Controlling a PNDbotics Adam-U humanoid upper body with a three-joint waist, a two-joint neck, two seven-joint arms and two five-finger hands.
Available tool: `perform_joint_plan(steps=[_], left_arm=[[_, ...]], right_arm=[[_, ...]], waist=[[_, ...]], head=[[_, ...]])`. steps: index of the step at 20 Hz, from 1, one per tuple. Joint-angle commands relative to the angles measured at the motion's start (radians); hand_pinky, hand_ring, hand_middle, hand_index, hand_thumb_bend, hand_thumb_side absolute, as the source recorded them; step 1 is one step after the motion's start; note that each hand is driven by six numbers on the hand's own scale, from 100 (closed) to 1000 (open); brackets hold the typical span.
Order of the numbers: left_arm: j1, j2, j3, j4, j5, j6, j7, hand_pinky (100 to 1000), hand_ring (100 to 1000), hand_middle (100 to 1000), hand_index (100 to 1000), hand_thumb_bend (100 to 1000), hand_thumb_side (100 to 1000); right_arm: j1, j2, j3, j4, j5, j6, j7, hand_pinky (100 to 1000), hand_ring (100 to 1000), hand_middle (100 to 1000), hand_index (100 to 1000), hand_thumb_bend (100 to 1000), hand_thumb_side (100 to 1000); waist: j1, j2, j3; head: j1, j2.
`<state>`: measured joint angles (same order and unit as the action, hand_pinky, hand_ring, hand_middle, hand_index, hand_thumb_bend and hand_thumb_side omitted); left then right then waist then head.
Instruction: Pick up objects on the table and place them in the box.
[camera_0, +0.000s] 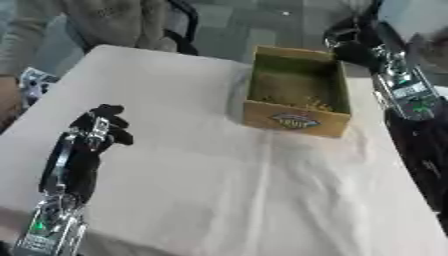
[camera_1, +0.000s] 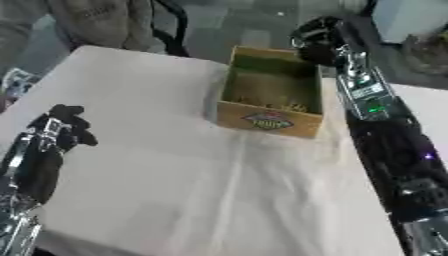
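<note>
One box (camera_0: 297, 95) stands open at the far side of the desk (camera_0: 227, 190); no loose object shows on the cloth. The right hand (camera_1: 317, 34) hovers at the box's far right corner, grip state unclear. The left hand (camera_0: 101, 127) hangs open and empty. Clear the rim before withdrawing.

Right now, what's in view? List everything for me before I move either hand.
box: one, tan cardboard with an oval label on its front, open top, far middle of the table; contents unclear
table: one, covered in a pale cloth, fills the view
person: one, in grey, at the far left edge, touching nothing
left hand: one, black, fingers open, holding nothing, over the table's left side
right hand: one, black, at the box's far right corner; fingers unclear
</note>
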<state>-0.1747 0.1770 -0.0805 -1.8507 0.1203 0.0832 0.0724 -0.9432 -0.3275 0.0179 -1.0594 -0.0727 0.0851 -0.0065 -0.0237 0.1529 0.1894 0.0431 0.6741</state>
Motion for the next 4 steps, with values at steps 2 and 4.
perform_joint_plan(steps=[2, 4], left_arm=[[-0.006, 0.023, 0.010, -0.014, -0.007, -0.001, 0.004, 550, 486, 504, 701, 138, 644], [-0.005, 0.023, 0.010, -0.014, -0.007, -0.001, 0.004, 550, 486, 504, 701, 138, 645]], right_arm=[[0.026, -0.066, 0.000, -0.129, -0.134, 0.009, -0.008, 655, 684, 622, 353, 100, 100], [0.054, -0.080, -0.004, -0.173, -0.179, 0.012, -0.019, 652, 678, 613, 340, 100, 100]], waist=[[0.003, -0.012, -0.007], [0.003, -0.012, -0.012]], head=[[0.012, -0.015], [0.015, -0.013]])
